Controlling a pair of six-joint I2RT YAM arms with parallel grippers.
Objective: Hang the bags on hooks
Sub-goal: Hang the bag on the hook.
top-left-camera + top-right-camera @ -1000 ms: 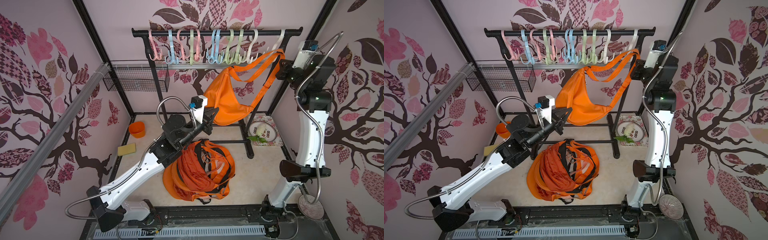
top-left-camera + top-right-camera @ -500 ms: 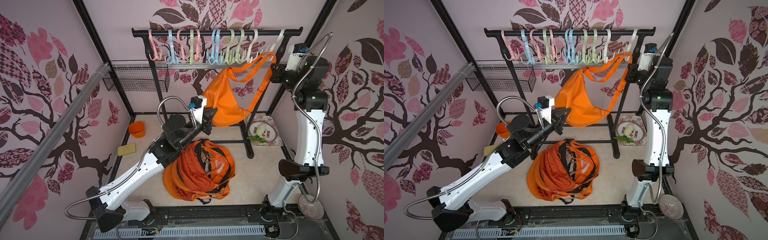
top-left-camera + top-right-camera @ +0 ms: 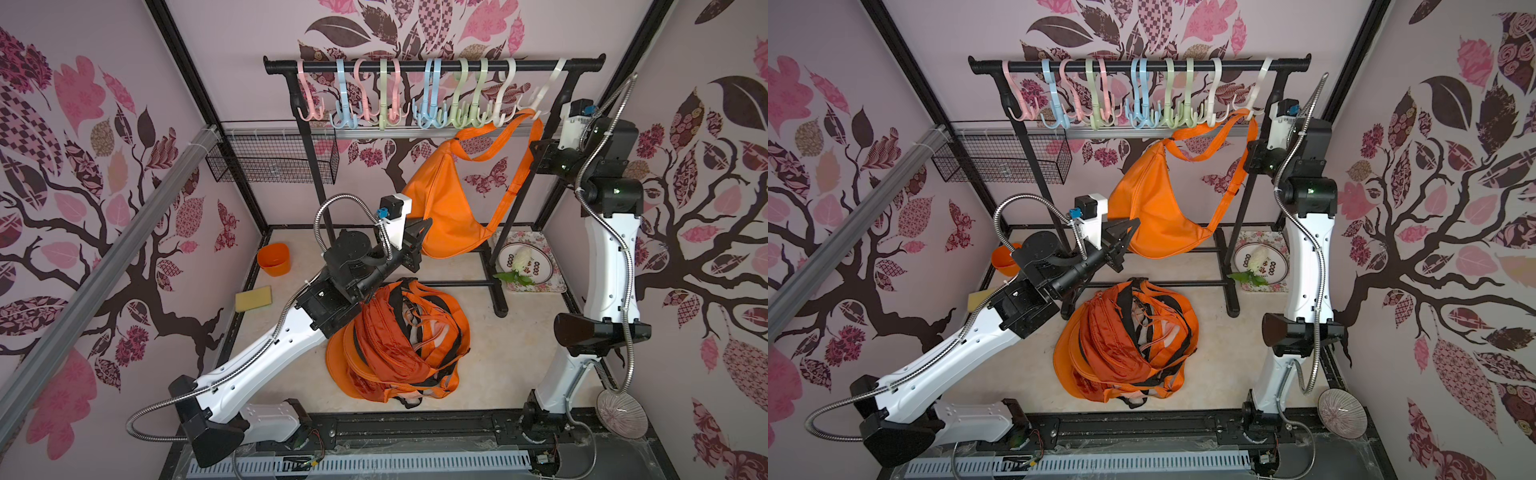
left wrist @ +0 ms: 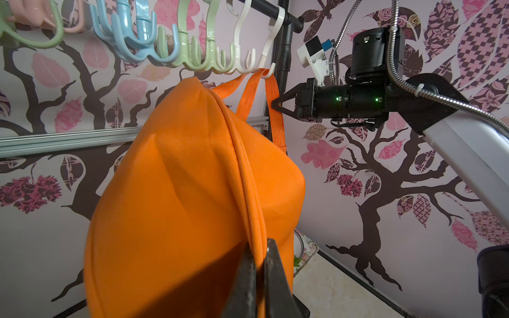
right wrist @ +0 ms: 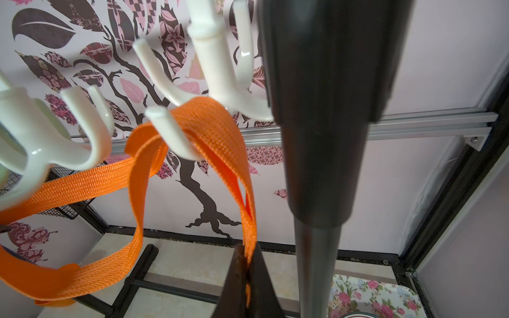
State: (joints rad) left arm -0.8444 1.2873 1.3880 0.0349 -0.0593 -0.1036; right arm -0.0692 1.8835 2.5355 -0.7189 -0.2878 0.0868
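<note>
A bright orange bag (image 3: 449, 208) (image 3: 1154, 208) hangs in front of the rack. Its strap (image 5: 214, 132) loops over a prong of the white hook (image 5: 170, 129) at the rail's right end (image 3: 540, 106). My right gripper (image 5: 248, 253) is shut on the strap just below that hook, close beside the rack's black post (image 5: 316, 165); in a top view it sits at the strap's upper right bend (image 3: 534, 153). My left gripper (image 4: 257, 253) is shut on the piped seam of the bag's body (image 4: 179, 192), at the bag's lower left side (image 3: 424, 232).
Several pastel hooks (image 3: 432, 104) hang along the black rail (image 3: 432, 66). A pile of orange bags (image 3: 399, 340) lies on the floor. An orange cup (image 3: 273, 258), a yellow sponge (image 3: 252, 298), a floral tray (image 3: 552, 286) and a wire basket (image 3: 274, 160) are around.
My right gripper has carried the strap leftward and slightly down, and the strap's loop now lies on the white hook's prong. The left arm has stayed put on the bag.
</note>
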